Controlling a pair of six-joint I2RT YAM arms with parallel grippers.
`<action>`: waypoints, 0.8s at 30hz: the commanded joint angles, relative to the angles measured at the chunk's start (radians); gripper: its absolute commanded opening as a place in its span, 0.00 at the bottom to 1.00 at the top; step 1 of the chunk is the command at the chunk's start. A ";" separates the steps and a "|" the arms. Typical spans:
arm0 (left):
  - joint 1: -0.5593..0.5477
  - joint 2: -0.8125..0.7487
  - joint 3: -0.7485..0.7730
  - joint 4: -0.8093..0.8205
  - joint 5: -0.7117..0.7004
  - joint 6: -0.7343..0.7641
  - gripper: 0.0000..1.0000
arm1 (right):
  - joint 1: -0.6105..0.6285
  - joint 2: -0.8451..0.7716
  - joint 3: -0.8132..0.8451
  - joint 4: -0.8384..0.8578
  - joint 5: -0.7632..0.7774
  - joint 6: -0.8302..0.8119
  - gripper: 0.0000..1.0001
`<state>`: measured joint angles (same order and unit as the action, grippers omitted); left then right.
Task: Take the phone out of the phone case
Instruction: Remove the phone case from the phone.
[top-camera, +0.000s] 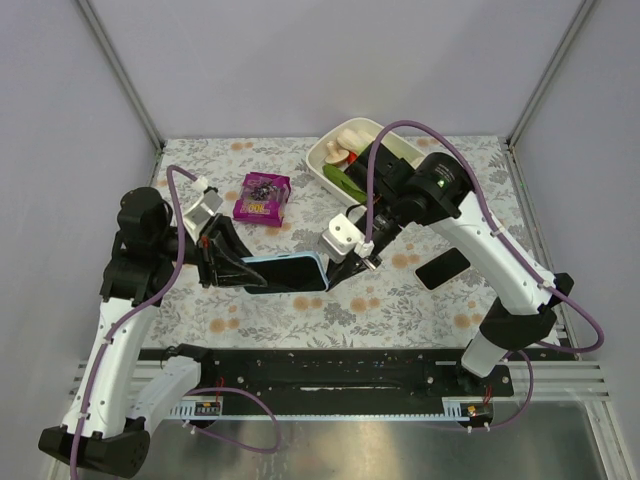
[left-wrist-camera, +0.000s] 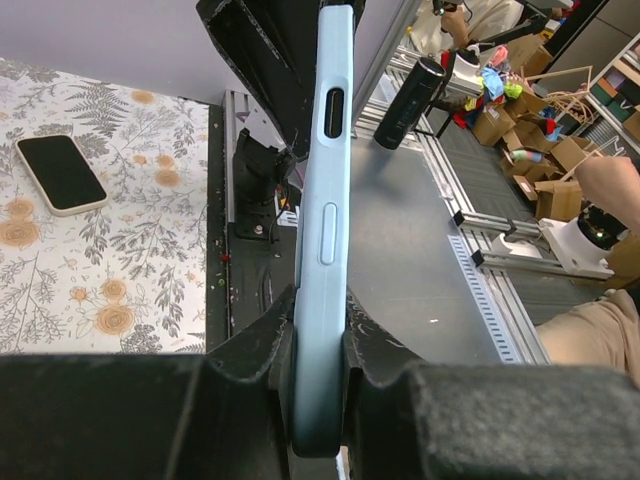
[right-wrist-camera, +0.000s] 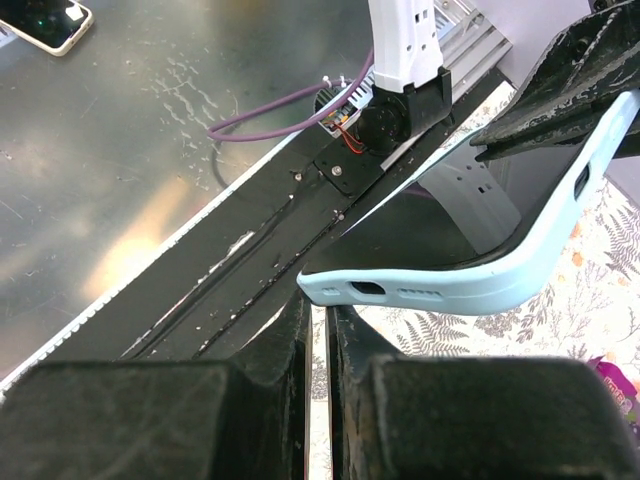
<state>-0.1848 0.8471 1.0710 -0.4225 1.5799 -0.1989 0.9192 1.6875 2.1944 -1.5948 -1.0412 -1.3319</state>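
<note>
My left gripper is shut on one end of a light blue phone case, which it holds above the table, lying level and pointing right. In the left wrist view the case stands edge-on between the fingers, its side button and slot showing. The phone's dark screen sits inside the case. My right gripper is shut with nothing between its fingers. Its fingertips lie just under the case's free bottom corner, near the charging port.
A second phone in a cream case lies screen-up on the flowered cloth to the right. A purple packet lies at the back left. A white tray with food items stands at the back, behind the right arm.
</note>
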 joint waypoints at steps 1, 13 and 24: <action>-0.039 0.020 0.035 -0.047 -0.167 0.084 0.00 | 0.041 0.110 0.064 -0.094 -0.074 -0.020 0.00; -0.022 0.032 0.081 -0.153 -0.204 0.191 0.00 | 0.036 -0.150 -0.379 0.284 0.084 0.284 0.55; -0.022 0.015 0.129 -0.361 -0.357 0.461 0.00 | 0.033 -0.167 -0.395 0.407 0.153 0.497 0.57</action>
<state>-0.2199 0.8639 1.1343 -0.7334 1.3785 0.1192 0.9237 1.5692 1.8187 -1.2694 -0.9138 -0.9386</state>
